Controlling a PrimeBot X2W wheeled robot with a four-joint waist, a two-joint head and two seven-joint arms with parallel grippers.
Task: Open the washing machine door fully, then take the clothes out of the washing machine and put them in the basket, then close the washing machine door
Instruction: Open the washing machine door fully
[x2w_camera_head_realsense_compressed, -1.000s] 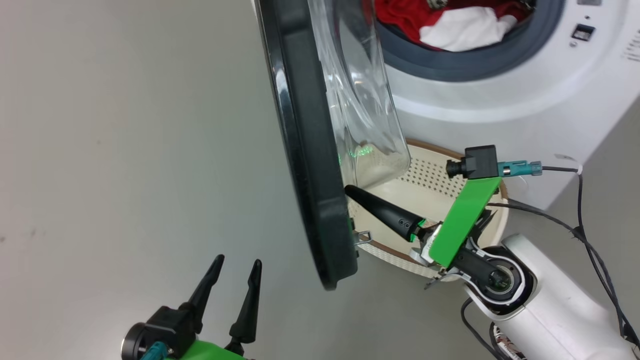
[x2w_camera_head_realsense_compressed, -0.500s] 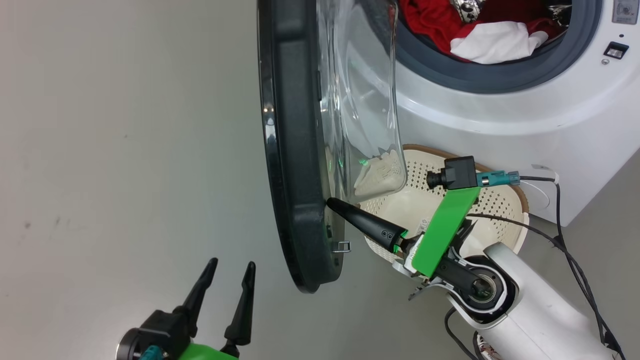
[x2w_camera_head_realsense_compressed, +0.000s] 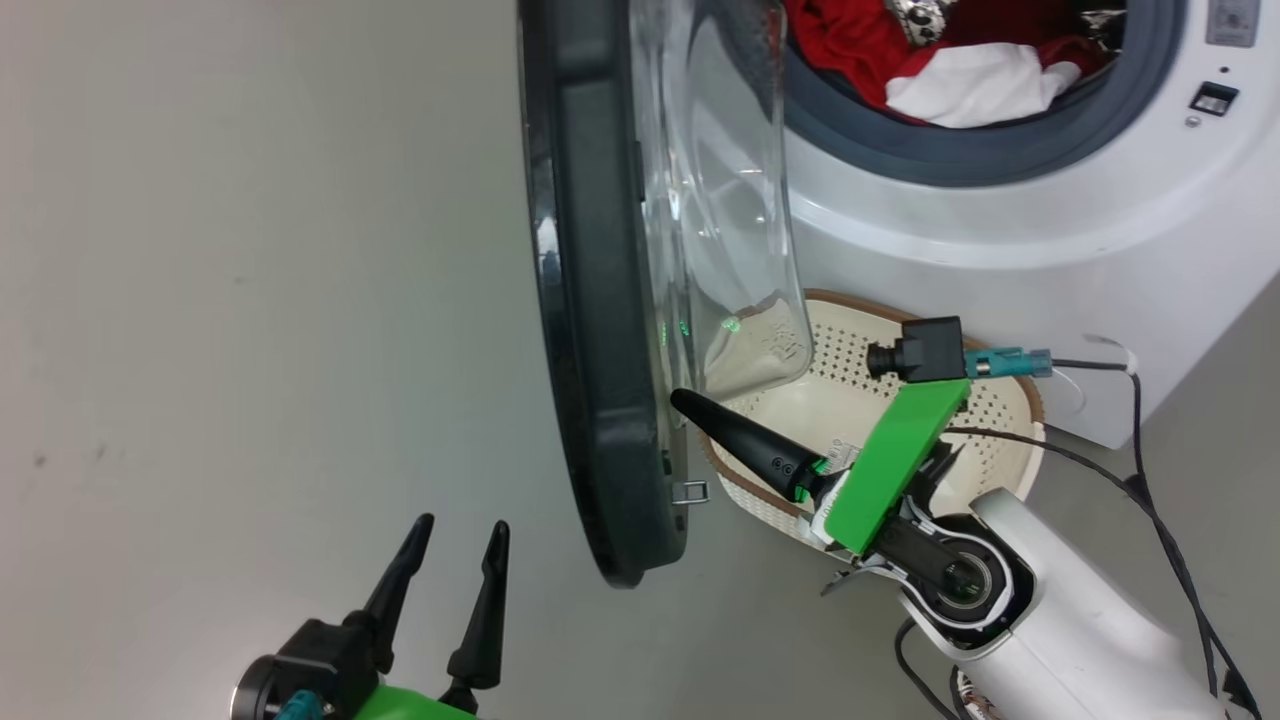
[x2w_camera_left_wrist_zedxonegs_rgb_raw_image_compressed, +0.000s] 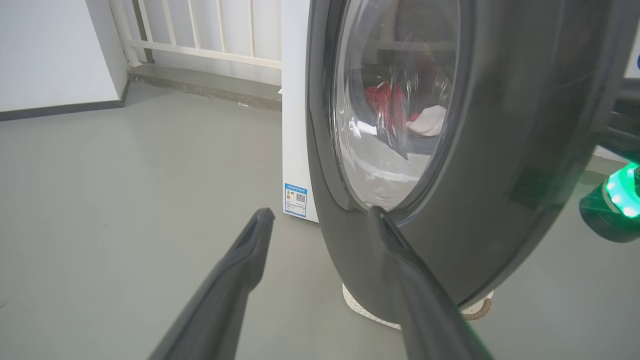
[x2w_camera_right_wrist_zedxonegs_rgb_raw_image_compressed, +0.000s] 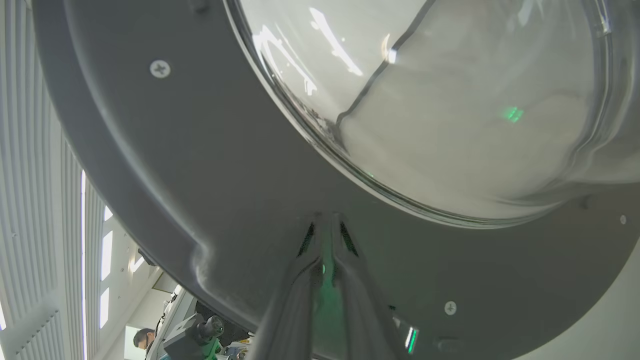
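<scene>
Grey floor (x2w_camera_left_wrist_zedxonegs_rgb_raw_image_compressed: 100, 175) runs to a white railing (x2w_camera_left_wrist_zedxonegs_rgb_raw_image_compressed: 200, 51).

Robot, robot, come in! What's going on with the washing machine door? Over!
Right gripper shut, tips on inner rim of washing machine door. Left gripper open, idle. Door partway open, clothes not yet out. Basket sits below the door.

Basket (x2w_camera_head_realsense_compressed: 850, 342) and washing machine (x2w_camera_head_realsense_compressed: 1000, 225) on floor (x2w_camera_head_realsense_compressed: 250, 300)

one door (x2w_camera_head_realsense_compressed: 590, 300), one basket (x2w_camera_head_realsense_compressed: 1000, 405), two end effectors (x2w_camera_head_realsense_compressed: 460, 525) (x2w_camera_head_realsense_compressed: 685, 403)
</scene>
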